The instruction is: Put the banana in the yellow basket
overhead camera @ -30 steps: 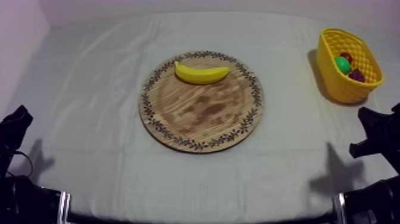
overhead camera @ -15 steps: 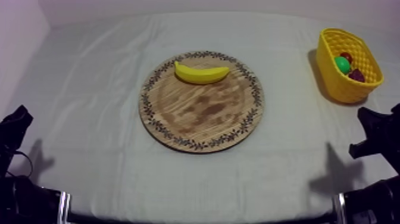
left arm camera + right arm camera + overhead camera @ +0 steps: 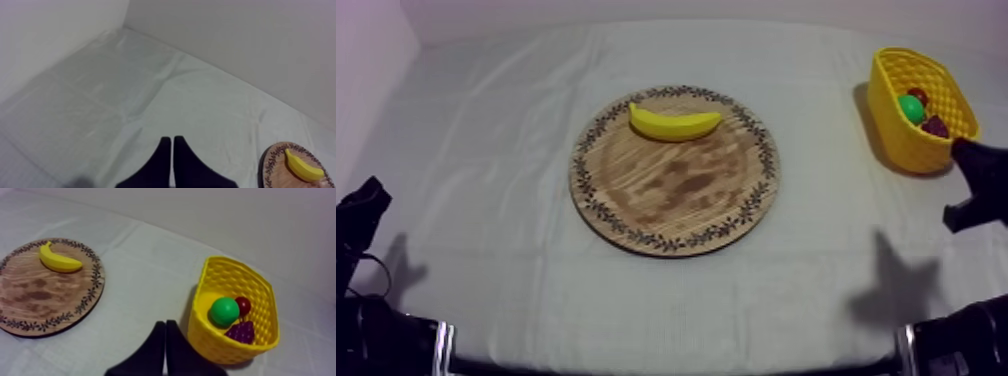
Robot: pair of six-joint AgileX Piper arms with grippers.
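A yellow banana (image 3: 674, 122) lies on the far part of the round wooden board (image 3: 676, 195) in the middle of the table. The yellow basket (image 3: 901, 140) stands at the far right. My right gripper (image 3: 964, 155) hangs just in front of the basket, well to the right of the board. In the right wrist view its fingers (image 3: 165, 325) lie together as a narrow wedge, shut on nothing, close beside the basket (image 3: 210, 338), with the banana (image 3: 59, 261) farther off. My left gripper (image 3: 172, 140) is shut and empty, low at the near left (image 3: 366, 200).
Inside the basket lie a green round fruit (image 3: 224, 311), a small red fruit (image 3: 243, 305) and dark grapes (image 3: 242, 332). The grey-white cloth (image 3: 486, 150) spreads open around the board. A wall rises behind the table's far edge.
My right gripper has risen from its low spot at the right edge and moved toward the basket. The banana, board and left arm stay where they were.
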